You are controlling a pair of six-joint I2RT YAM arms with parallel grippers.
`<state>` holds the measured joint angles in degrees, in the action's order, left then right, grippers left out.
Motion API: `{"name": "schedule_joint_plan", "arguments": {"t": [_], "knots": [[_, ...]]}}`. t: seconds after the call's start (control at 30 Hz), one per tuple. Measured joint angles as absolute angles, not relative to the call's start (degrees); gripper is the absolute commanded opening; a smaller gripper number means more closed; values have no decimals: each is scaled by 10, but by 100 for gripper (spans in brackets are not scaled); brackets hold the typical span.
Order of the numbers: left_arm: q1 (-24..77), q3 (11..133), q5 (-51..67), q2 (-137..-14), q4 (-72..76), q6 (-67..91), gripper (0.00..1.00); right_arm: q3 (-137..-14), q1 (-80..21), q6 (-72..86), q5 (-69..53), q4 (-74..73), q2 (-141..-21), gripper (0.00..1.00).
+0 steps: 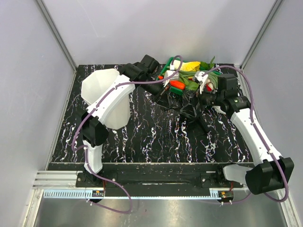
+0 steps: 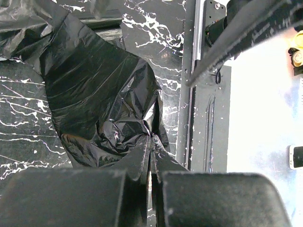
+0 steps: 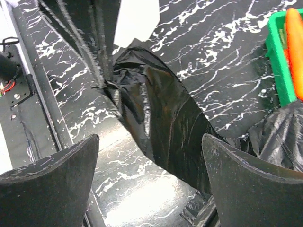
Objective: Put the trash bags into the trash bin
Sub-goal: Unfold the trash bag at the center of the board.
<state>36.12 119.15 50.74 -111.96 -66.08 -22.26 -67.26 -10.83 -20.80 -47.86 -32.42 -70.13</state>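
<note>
Found the trash bag [image 1: 194, 111] lying as a crinkled black sheet on the counter [image 1: 156, 139], right of centre. Noted its far edge up against the green tray [image 1: 166, 70] of vegetables.

Recorded the trash bin [image 1: 106, 97] upright at the far left of the counter, well apart from the bag, with the left arm reaching across above it.

Confirmed the left gripper [image 2: 151, 139] closed, fingers pressed together on a bunched fold of the trash bag [image 2: 94, 94]. Saw glossy film fanning away from the tips over the marbled counter [image 2: 23, 109].

From the right wrist, observed the same pinched fold [image 3: 106, 84] raised off the counter [image 3: 213, 52]. Saw the trash bag [image 3: 156, 109] running down from it as a taut dark band.

Logged the right gripper [image 3: 150, 142] spread wide, gripping nothing. Noted one finger [image 3: 52, 179] at the left and the other at the right, with the band of film passing between them. Could not tell whether the film touched the right-hand finger.

Noted the tray rim [image 3: 277, 61] and an orange carrot [image 3: 296, 42] at the far right of that view, and more crumpled film just below them.
</note>
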Motion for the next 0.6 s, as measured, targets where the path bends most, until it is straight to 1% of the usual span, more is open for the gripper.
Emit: {"name": "schedule_joint_plan", "arguments": {"t": [0.2,0.27,0.3,0.33,0.37,0.43,0.47,0.5,0.53,0.57,0.6], "knots": [[361,1206,509,-1122,-663,-213,0,-655,-144,-211,-466,-318,-701,94],[361,1208,512,-1122,-663,-212,0,-650,-148,-213,-459,-317,-702,91],[361,1208,514,-1122,-664,-211,0,-649,-150,-213,-455,-314,-704,85],[361,1209,517,-1122,-663,-211,0,-648,-152,-212,-454,-311,-706,74],[361,1209,521,-1122,-664,-211,0,-648,-156,-212,-452,-305,-708,59],[361,1209,531,-1122,-664,-209,0,-649,-162,-205,-453,-288,-719,26],[361,1209,538,-1122,-664,-209,0,-649,-164,-203,-455,-281,-725,13],[361,1209,545,-1122,-664,-208,0,-651,-167,-196,-457,-275,-734,10],[361,1209,552,-1122,-664,-207,3,-656,-170,-185,-458,-272,-746,9],[361,1209,558,-1122,-664,-207,8,-661,-173,-181,-459,-272,-757,8],[361,1209,565,-1122,-664,-207,18,-665,-173,-179,-460,-272,-766,7]]}}
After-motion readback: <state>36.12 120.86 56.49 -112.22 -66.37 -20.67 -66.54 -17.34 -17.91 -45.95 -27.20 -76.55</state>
